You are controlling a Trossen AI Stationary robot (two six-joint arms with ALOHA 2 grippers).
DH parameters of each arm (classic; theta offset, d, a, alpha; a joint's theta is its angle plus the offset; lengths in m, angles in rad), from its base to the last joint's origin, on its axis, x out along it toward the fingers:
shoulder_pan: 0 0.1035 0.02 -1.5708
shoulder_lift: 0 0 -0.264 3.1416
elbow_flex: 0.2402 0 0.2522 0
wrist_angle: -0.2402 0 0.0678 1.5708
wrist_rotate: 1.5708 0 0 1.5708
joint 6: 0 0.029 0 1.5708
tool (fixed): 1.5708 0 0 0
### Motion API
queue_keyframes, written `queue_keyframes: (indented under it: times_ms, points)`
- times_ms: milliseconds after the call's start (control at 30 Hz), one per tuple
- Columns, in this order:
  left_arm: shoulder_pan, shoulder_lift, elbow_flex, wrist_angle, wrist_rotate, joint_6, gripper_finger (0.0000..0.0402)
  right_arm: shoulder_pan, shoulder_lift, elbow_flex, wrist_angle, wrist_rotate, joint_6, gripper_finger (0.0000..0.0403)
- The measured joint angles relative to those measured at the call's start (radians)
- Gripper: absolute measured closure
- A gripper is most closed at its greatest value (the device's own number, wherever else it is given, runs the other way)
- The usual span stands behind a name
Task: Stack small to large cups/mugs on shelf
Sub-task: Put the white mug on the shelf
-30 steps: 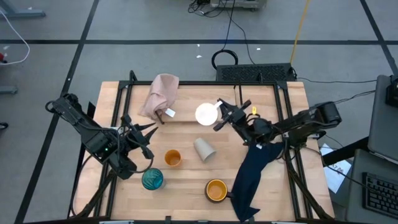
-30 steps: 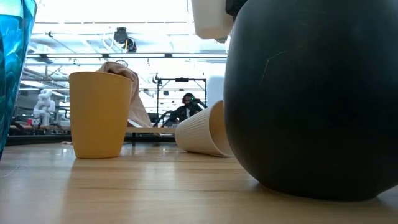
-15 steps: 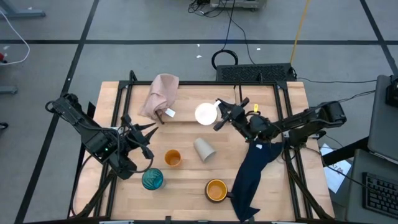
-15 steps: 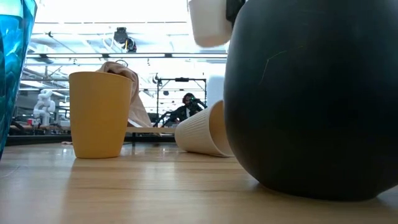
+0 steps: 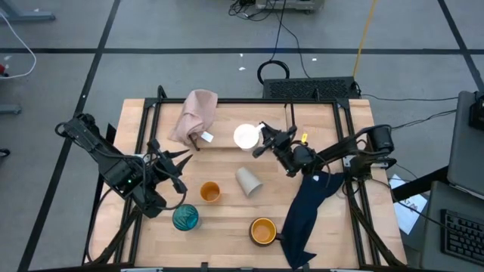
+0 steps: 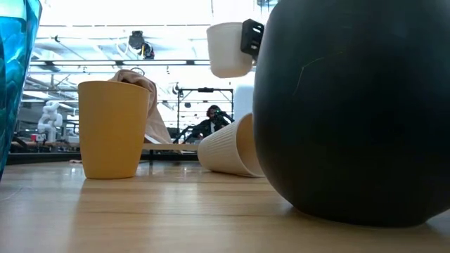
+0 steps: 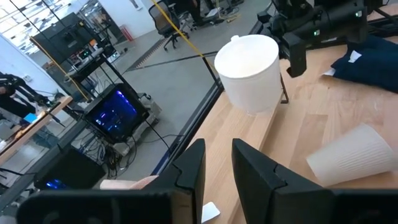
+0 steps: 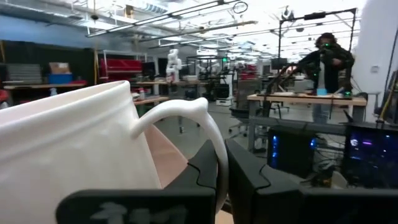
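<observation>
white mug (image 5: 246, 137) held upright in the air; beige cup (image 5: 249, 181) on its side; small orange cup (image 5: 209, 192), teal glass (image 5: 185, 218), orange-yellow mug (image 5: 262, 231) upright.

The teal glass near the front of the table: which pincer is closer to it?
Left. The left pincer hovers just behind the teal glass. The right pincer is far across the table, shut on the white mug by its handle.

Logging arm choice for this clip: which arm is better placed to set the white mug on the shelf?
The right. Its gripper already holds the white handled ceramic mug by the handle, lifted above the light wooden shelf. The left gripper waits empty near the table's left side.
</observation>
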Motion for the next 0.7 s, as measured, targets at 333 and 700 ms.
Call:
queue_keyframes:
  times_ms: [333,700]
  points:
    - [0.0,0.0,0.0,-0.002,0.007,0.0,0.0321,0.001,0.07,0.0,0.009,0.054,0.073,0.04]
    - [0.0,0.0,0.0,-0.004,0.011,0.001,0.0321,-0.003,0.076,0.0,-0.097,0.024,0.246,0.04]
